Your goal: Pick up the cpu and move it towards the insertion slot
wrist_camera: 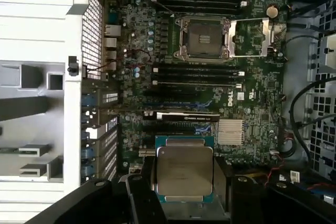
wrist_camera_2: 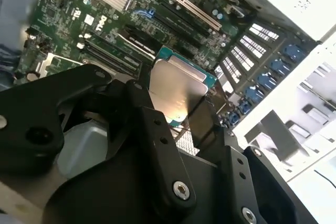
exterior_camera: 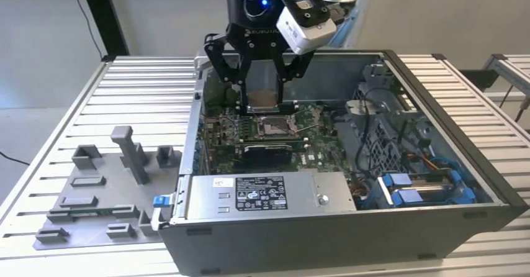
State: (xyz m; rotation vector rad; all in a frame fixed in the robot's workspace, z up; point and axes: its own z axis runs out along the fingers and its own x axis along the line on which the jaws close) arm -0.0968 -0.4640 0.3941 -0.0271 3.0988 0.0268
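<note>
My gripper [exterior_camera: 263, 94] hangs inside the open computer case, shut on the cpu [exterior_camera: 263, 98], a flat square chip with a silvery top. In the first wrist view the cpu [wrist_camera: 184, 169] sits level between the black fingers [wrist_camera: 143, 190], above the green motherboard [wrist_camera: 252, 103]. The second wrist view shows the cpu [wrist_camera_2: 178, 82] with its greenish edge held between the black fingers [wrist_camera_2: 152, 129]. The insertion slot [wrist_camera: 203, 38] has a shiny metal frame and a dark centre, with its lid swung open beside it. In the exterior view the insertion slot [exterior_camera: 273, 127] lies below and slightly nearer than the cpu.
The case walls [exterior_camera: 398, 66] ring the board. A power supply [exterior_camera: 265, 196] lies at the near side, with cables and blue drive bays [exterior_camera: 414, 187] on the exterior view's right. A grey tray [exterior_camera: 91, 196] with upright blocks rests on the slatted table. Memory slots [wrist_camera: 197, 74] flank the socket.
</note>
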